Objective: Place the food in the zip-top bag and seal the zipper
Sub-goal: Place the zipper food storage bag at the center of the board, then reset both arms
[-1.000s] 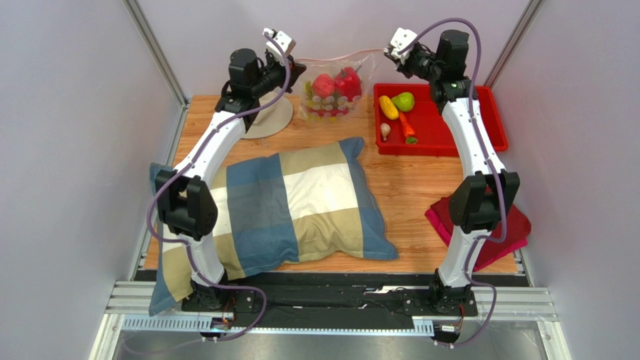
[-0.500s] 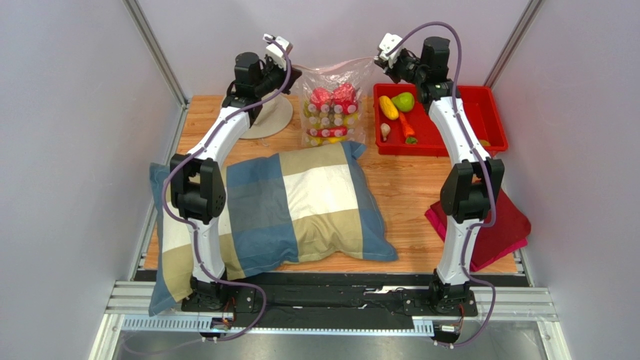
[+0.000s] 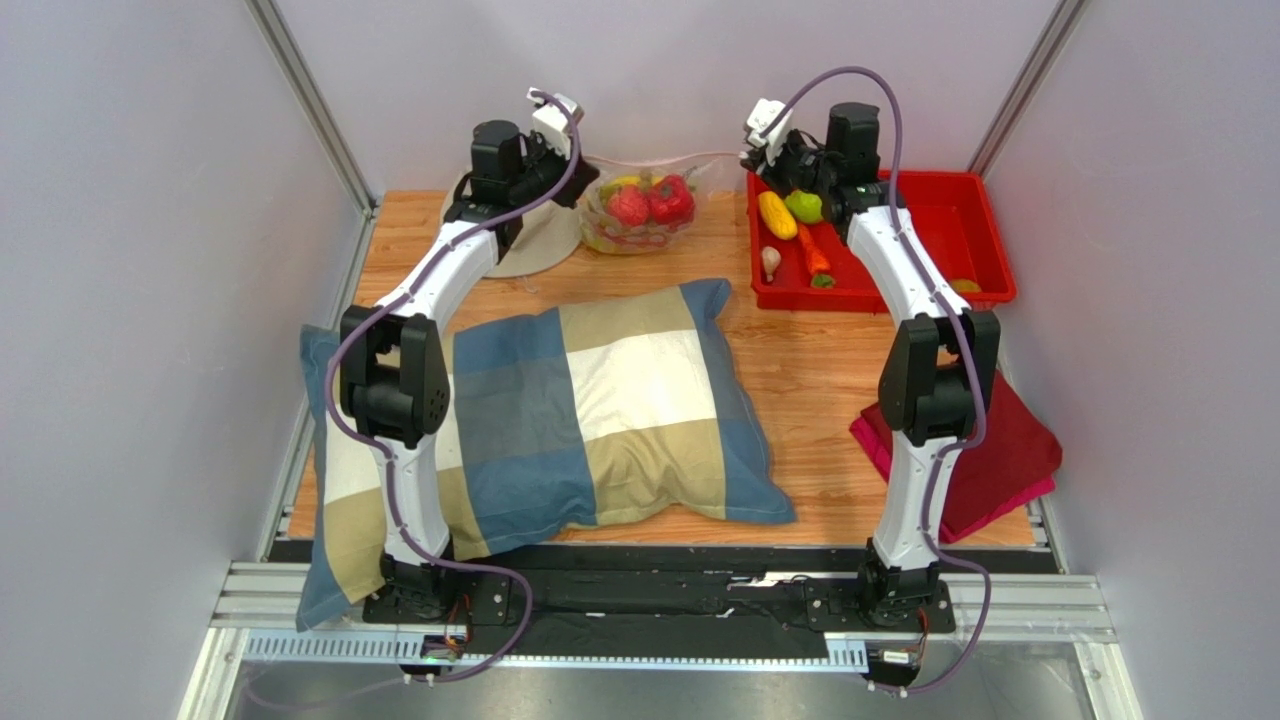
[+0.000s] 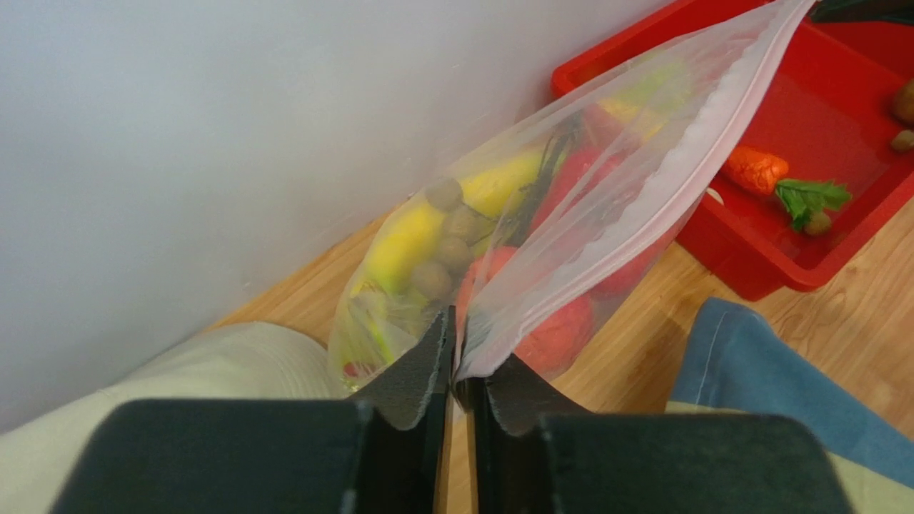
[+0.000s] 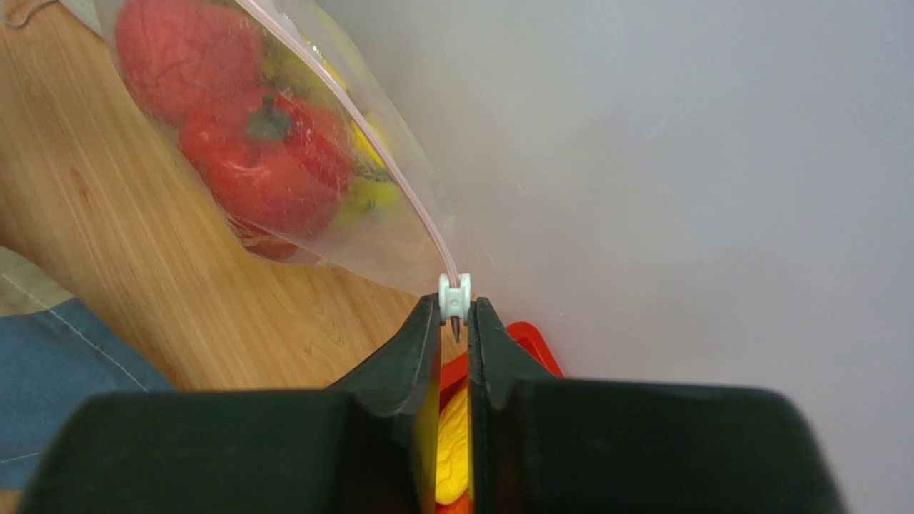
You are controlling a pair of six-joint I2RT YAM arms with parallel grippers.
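Left gripper (image 4: 459, 364): fingers pressed together, pinching the near corner of the zip-top bag (image 3: 639, 210) at its mouth edge.
Right gripper (image 5: 455, 321): pressed together on the small white slider (image 5: 454, 295) at the other end of the zipper (image 4: 687, 134).
Zip-top bag: slung between the two grippers, its belly resting on the table (image 3: 812, 375) at the far edge, close to the back wall.
Zipper: a pale pink strip, stretched in a shallow sag from one gripper to the other.
Food in the bag: red pepper (image 5: 263, 150), another red piece (image 5: 172, 48), banana (image 4: 413, 236) and tan bunch (image 4: 445, 241), all packed low.
Left side: beige hat (image 3: 541, 233) just beside the bag, under the left arm.
Right side: red tray (image 3: 962, 225), its far-left corner close to the bag; a yellow piece (image 3: 777, 215), green piece (image 3: 807, 206), carrot (image 3: 813, 252) and small tan piece (image 3: 771, 263) lie in it.
Near side: checked pillow (image 3: 601, 405), its far edge near the bag, with a strip of bare wood between.
Open room: bare wood between the pillow and the tray; a red cloth (image 3: 999, 450) hangs over the right edge.
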